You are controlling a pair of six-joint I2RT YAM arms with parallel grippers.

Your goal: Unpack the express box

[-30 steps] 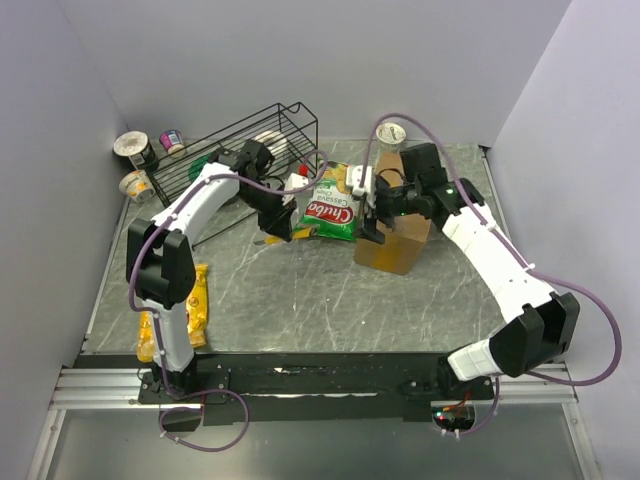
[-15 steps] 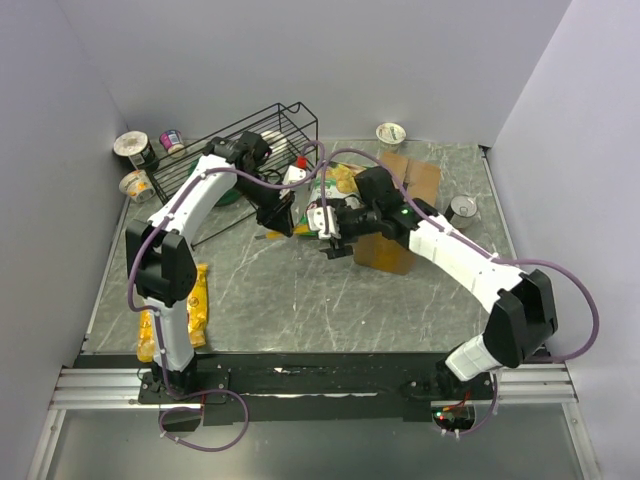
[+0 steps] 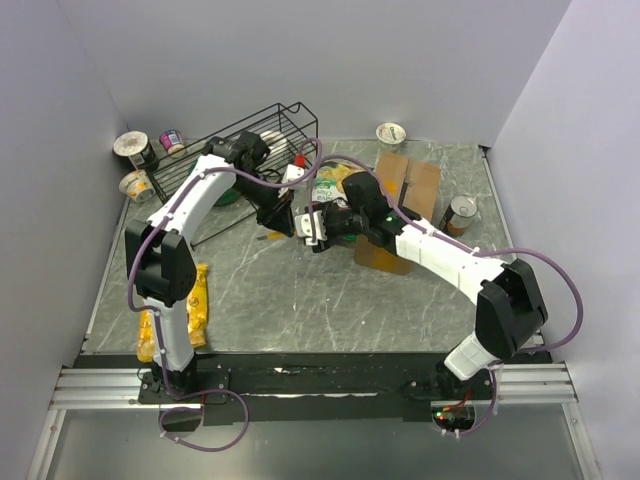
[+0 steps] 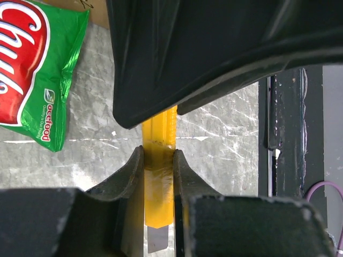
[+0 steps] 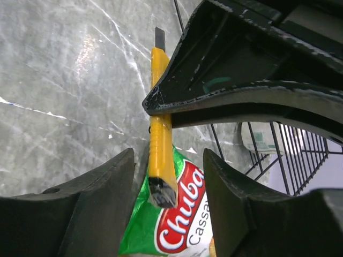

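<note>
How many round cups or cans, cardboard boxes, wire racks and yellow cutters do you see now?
round cups or cans: 5
cardboard box: 1
wire rack: 1
yellow cutter: 1
Total: 8

I have two claws, my left claw (image 4: 158,163) and my right claw (image 5: 168,176). I count one express box (image 3: 415,185), one yellow utility knife (image 5: 161,155), one green Chuba chip bag (image 4: 53,107), one wire basket (image 3: 250,140), one tin can (image 3: 460,212) and four cups (image 3: 132,148). Yellow snack bags (image 3: 198,300): one or two, I cannot tell.
</note>
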